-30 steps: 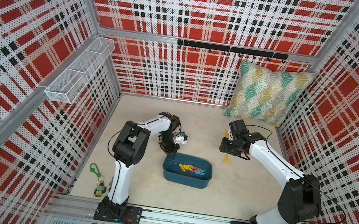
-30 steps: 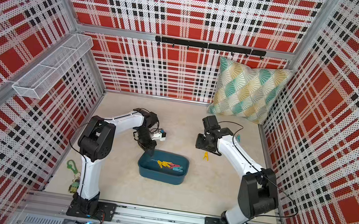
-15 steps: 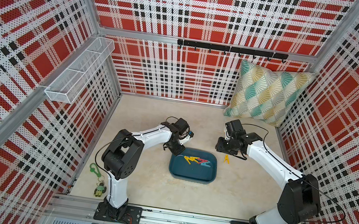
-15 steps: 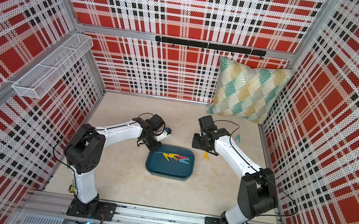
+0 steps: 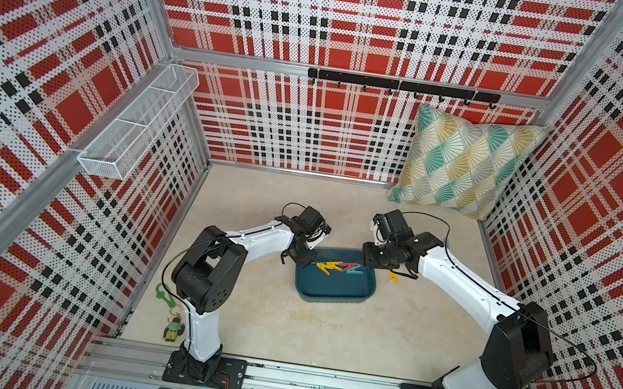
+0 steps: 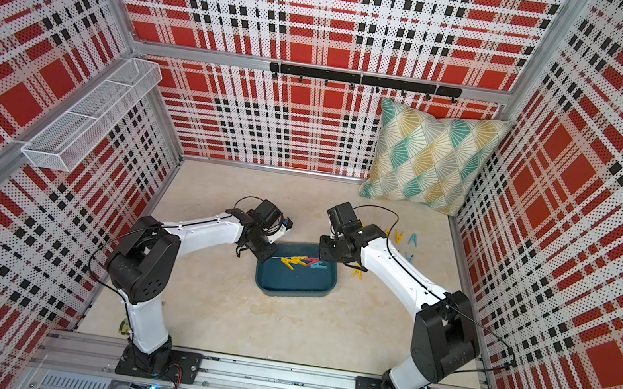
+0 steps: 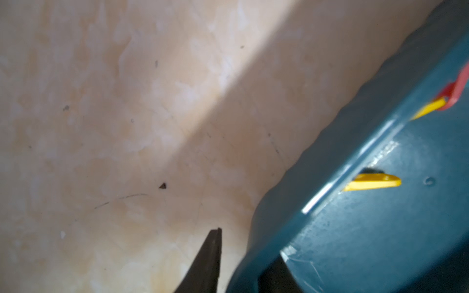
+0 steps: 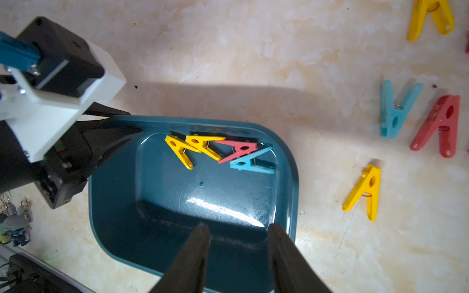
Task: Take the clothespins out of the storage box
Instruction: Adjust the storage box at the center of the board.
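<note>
Four clothespins (image 8: 218, 151) lie bunched, overlapping, against one wall of the teal storage box (image 8: 114, 203) on the table (image 8: 253, 50), its corner rim straddled by the left gripper (image 8: 119, 124) with parted, apparently slack jaws, so the empty, spread right gripper (image 8: 241, 253) above risks shoving the unsteadied box or lifting two tangled pegs.

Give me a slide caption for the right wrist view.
Four clothespins lie in the box, more on the table beside it.
</note>
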`<state>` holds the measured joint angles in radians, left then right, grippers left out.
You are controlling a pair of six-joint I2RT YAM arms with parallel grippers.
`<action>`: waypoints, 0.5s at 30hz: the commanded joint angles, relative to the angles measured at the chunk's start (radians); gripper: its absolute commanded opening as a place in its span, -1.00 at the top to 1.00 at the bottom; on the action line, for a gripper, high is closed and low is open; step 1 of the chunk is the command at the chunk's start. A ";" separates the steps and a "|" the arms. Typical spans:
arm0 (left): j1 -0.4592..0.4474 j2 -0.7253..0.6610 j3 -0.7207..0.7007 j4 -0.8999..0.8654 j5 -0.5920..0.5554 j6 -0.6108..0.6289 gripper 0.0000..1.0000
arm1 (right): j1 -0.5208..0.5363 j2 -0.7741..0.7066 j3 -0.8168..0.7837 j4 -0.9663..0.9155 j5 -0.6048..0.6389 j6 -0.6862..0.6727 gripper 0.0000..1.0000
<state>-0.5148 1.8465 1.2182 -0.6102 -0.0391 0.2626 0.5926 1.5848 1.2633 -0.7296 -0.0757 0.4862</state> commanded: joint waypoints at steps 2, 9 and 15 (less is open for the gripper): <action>0.023 -0.071 0.007 0.007 0.017 0.028 0.09 | 0.052 0.041 0.044 0.011 -0.020 -0.036 0.10; 0.088 -0.119 0.044 -0.036 0.140 0.071 -0.19 | 0.117 0.141 0.100 0.026 -0.027 -0.049 0.11; 0.205 -0.177 0.047 -0.005 0.236 0.043 -0.25 | 0.173 0.234 0.145 0.047 -0.043 -0.058 0.17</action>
<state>-0.3618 1.7134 1.2415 -0.6266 0.1253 0.3180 0.7395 1.7802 1.3750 -0.7029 -0.1093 0.4423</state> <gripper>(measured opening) 0.626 0.422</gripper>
